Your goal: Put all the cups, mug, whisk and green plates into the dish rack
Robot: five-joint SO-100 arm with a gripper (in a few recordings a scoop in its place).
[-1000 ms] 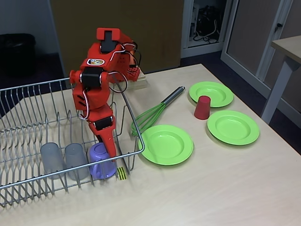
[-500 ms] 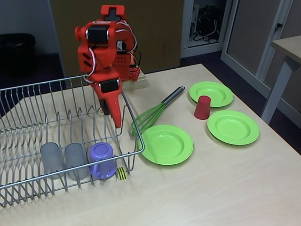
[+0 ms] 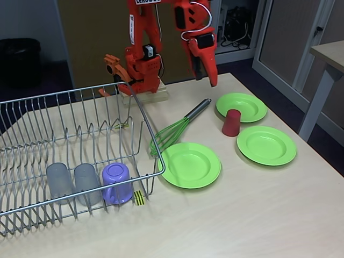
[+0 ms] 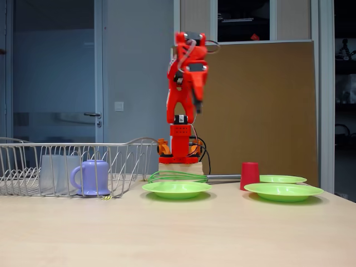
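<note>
My red gripper (image 3: 212,80) hangs high over the table, pointing down, above the far end of the whisk's handle. Its jaws are open with nothing in them. A fixed view shows the gripper (image 4: 197,104) well above everything. The green whisk (image 3: 174,129) lies between the dish rack (image 3: 80,95) and the plates. Two grey cups (image 3: 59,180) (image 3: 86,181) and the purple mug (image 3: 117,183) stand in the rack's front corner. The red cup (image 3: 231,122) stands upside down between two green plates (image 3: 241,106) (image 3: 266,145). A third plate (image 3: 191,164) lies by the rack.
The arm's wooden base (image 3: 145,97) stands at the table's far edge behind the rack. A yellow-and-black tag (image 3: 139,198) marks the rack's front. Bare tabletop (image 3: 242,215) stretches in front of the plates. Another table (image 3: 328,54) stands at the right.
The arm rose out of the rack, leaving the purple mug there, and swung right. The gripper now hangs high over the whisk's handle end.
</note>
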